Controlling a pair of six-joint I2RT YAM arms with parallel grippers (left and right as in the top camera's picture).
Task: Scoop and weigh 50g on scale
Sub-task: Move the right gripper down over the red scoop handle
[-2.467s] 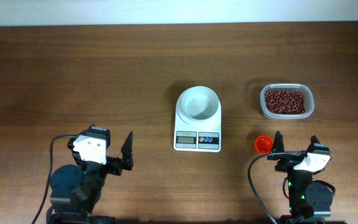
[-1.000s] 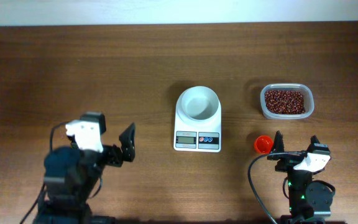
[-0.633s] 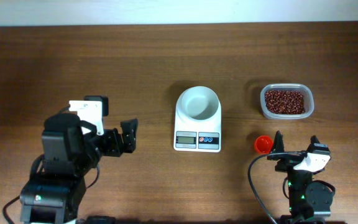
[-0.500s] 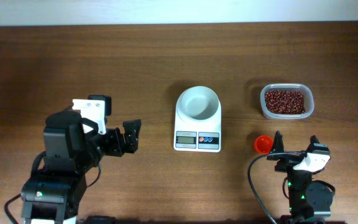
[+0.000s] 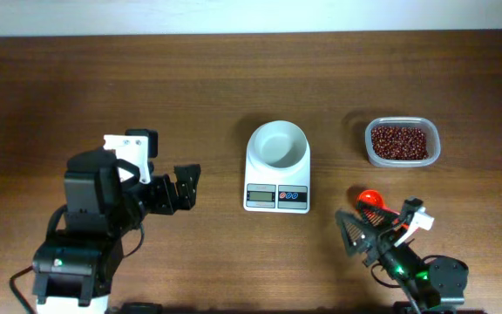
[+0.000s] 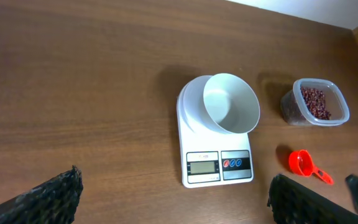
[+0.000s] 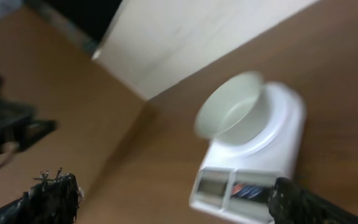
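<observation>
Overhead view: the scale [image 5: 277,185] sits mid-table with a round white bowl [image 5: 277,144] on top, which looks empty. To the right of the scale is a clear tub [image 5: 401,141] of dark red beans. A small red scoop [image 5: 369,199] lies on the table just off the scale's front right corner. The left gripper [image 5: 184,186] hovers left of the scale, jaws spread wide, holding nothing. The right gripper [image 5: 366,230] is in front of the scale and to its right, close to the scoop, also wide and empty.

Left wrist view: the scale [image 6: 217,163] is ahead, with the bowl [image 6: 232,104] above its grey display and its red and blue buttons. The scoop [image 6: 306,164] lies to its right, handle pointing away from the scale, and the tub [image 6: 314,103] is beyond that.

Right wrist view: blurred. The scale [image 7: 257,168] and bowl [image 7: 232,115] fill the middle between widely parted fingertips [image 7: 53,194].

The step in hand is probably picking up the scoop. It would go best with the right jaws closing across the handle, the cup kept level, and the beans added to the bowl in small loads while watching the display.

No brand, label or display digits are readable in any view.
</observation>
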